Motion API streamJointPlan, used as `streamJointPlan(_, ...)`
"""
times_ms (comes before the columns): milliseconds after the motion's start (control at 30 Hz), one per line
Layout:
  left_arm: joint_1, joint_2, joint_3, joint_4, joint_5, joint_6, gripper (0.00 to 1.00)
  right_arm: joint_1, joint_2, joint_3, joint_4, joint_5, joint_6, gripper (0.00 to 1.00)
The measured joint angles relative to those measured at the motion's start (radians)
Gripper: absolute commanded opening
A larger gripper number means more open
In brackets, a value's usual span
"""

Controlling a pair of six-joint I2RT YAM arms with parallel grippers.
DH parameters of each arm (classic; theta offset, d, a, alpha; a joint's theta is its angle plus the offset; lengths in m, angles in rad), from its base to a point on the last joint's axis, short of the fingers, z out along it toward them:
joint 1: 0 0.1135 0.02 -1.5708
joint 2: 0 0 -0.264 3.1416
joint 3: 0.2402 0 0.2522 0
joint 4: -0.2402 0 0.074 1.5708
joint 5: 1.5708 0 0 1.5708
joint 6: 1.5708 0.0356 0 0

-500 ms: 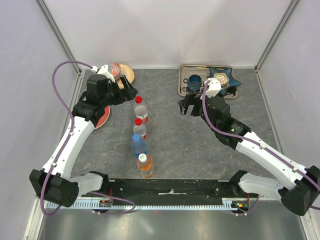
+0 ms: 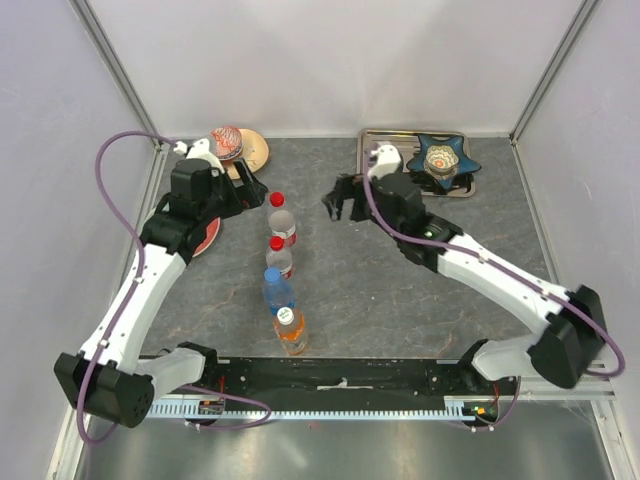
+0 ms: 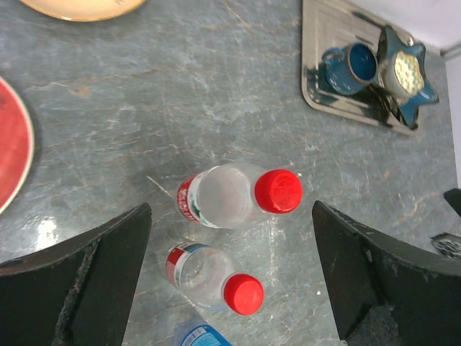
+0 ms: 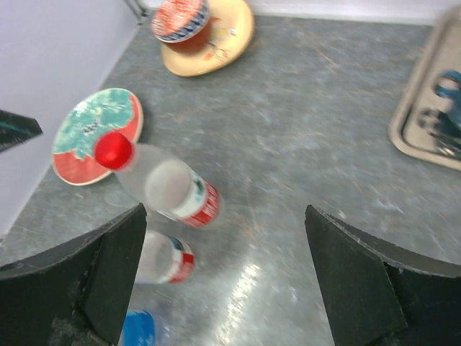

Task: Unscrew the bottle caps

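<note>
Four bottles (image 2: 279,258) seem clear of left hand (image 2: 254,194) and right hand (image 2: 342,203).

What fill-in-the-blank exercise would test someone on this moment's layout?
The nearest bottle holds ___ liquid.
The two farthest bottles wear ___ caps.
The left gripper and right gripper both stand ___, holding nothing.
The blue cup sits on a metal ___.
Missing words: orange; red; open; tray.
</note>
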Motion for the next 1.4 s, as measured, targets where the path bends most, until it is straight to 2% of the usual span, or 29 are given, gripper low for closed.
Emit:
streamJointPlan(200,0.002,-0.107,-0.003,-0.069,-0.150,-0.046,1.00,0.090,0.218,0.227,0.021,-0.014,-0.026,0.98)
streamJointPlan(367,0.004,-0.144,-0.003,-0.121,-0.219,-0.060,1.00,0.130,0.326,0.323,0.023,-0.018,-0.045,0.98)
streamJointPlan(800,0.010,-0.178,-0.018,-0.160,-0.257,-0.060,1.00,0.142,0.558,0.494,-0.004,0.007,-0.071,0.98)
streamJointPlan(867,0.010,-0.179,-0.023,-0.165,-0.257,-0.060,1.00,0.142,0.578,0.506,-0.007,0.016,-0.071,0.96)
streamJointPlan(1100,0.010,-0.179,-0.037,-0.170,-0.257,-0.060,0.99,0.142,0.606,0.512,-0.010,0.025,-0.071,0.78)
streamJointPlan(1200,0.010,-0.179,-0.037,-0.171,-0.257,-0.060,0.99,0.142,0.608,0.512,-0.010,0.025,-0.074,0.67)
streamJointPlan(1333,0.010,-0.179,-0.043,-0.170,-0.257,-0.060,0.99,0.142,0.608,0.506,0.007,0.026,-0.074,0.48)
streamJointPlan(1400,0.010,-0.179,-0.048,-0.171,-0.257,-0.060,0.99,0.142,0.608,0.496,0.019,0.036,-0.076,0.42)
